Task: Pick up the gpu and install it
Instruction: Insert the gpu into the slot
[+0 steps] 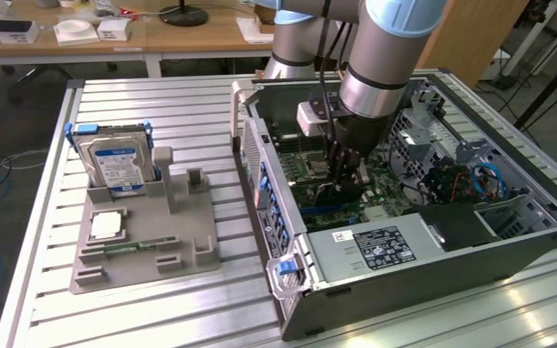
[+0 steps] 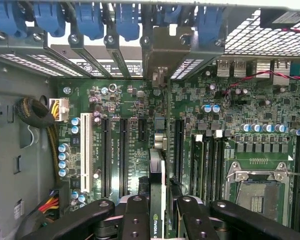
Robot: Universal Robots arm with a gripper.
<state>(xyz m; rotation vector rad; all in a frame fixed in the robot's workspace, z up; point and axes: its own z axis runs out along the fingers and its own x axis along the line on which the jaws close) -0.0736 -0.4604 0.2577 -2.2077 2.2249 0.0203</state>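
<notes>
1. A robot arm reaches down into an open computer case (image 1: 423, 286) lying on its side on a slatted metal table (image 1: 162, 101). The gripper (image 1: 342, 187) is deep inside, just above the green motherboard (image 2: 270, 110).
2. In the wrist view, the 2 black fingers (image 2: 136, 217) are clamped on the gpu (image 2: 157, 190), 1 on each face. The card is seen edge-on, as a thin green strip running away from the gripper toward the rear wall of the case.
3. The card's silver bracket (image 2: 164, 47) sits at the rear openings, among a row of blue latches (image 2: 90, 20). The card's lower edge is over the motherboard, in the region of the long black expansion slots (image 2: 122, 155). Whether it is in a slot, touching 1, or just above cannot be told.
4. Outside the case, on the exterior view's left, a grey fixture (image 1: 143, 246) holds a silver hard drive (image 1: 114, 163) with blue clips. It is well apart from the gripper.
5. Several things could go wrong from here:
   - If the card is slightly off the slot line or tilted, pressing could jam its edge connector on the slot wall or flex the motherboard.
   - The bracket could catch on the rear frame or a latch and hold 1 end high.
   - The fingers grip only the thin card's faces, so a slip could let it rock.
   - Small parts beside the slots could be struck.
</notes>
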